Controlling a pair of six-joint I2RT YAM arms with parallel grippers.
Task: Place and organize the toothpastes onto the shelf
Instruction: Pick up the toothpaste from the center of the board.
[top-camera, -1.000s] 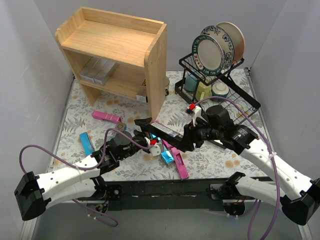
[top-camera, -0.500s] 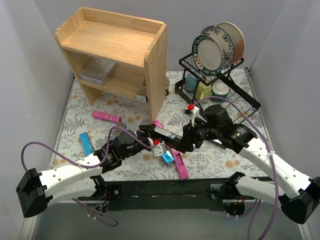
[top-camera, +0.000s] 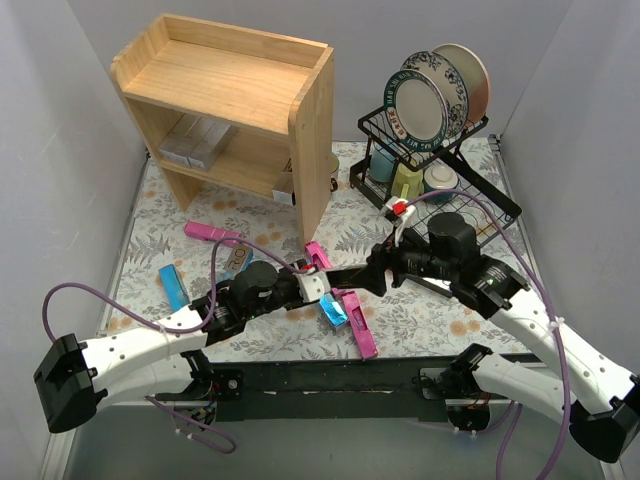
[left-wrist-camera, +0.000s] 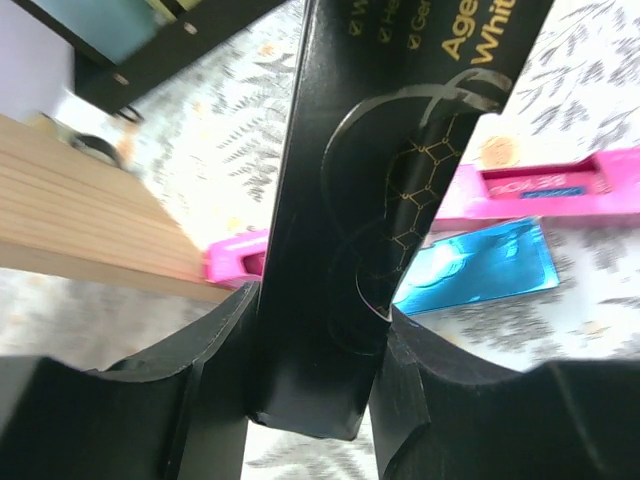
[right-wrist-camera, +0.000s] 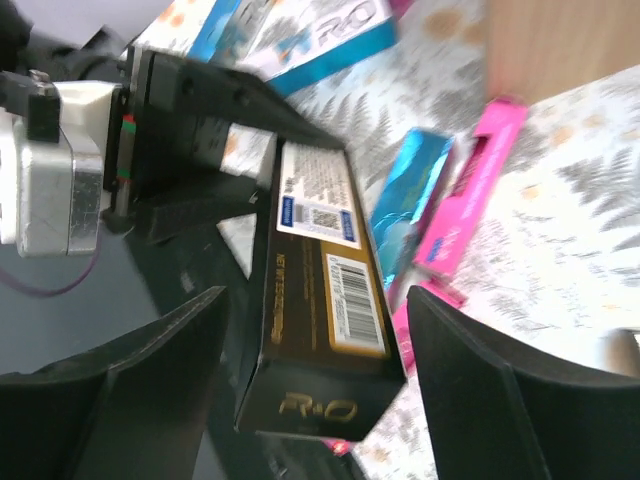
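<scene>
A black-and-gold toothpaste carton (top-camera: 348, 275) hangs level above the mat between my two arms. My left gripper (top-camera: 322, 284) is shut on one end of it; in the left wrist view the carton (left-wrist-camera: 400, 150) is pinched between both fingers of that gripper (left-wrist-camera: 318, 380). My right gripper (top-camera: 380, 271) is open around the other end, and in the right wrist view there are gaps on both sides of the carton (right-wrist-camera: 320, 270) between its fingers (right-wrist-camera: 480, 390). Loose pink (top-camera: 213, 233) and blue (top-camera: 172, 286) toothpastes lie on the mat. The wooden shelf (top-camera: 240, 80) holds silver cartons (top-camera: 195, 140) on its lower tier.
A black wire dish rack (top-camera: 440, 170) with plates and cups stands at the back right, close behind my right arm. More pink (top-camera: 358, 322) and blue (top-camera: 333, 312) cartons lie under the held carton. A pink carton (top-camera: 317, 254) lies near the shelf's right side panel.
My left gripper moved in and shut on the black carton's end. My right gripper opened off the carton and drew back a little to the right.
</scene>
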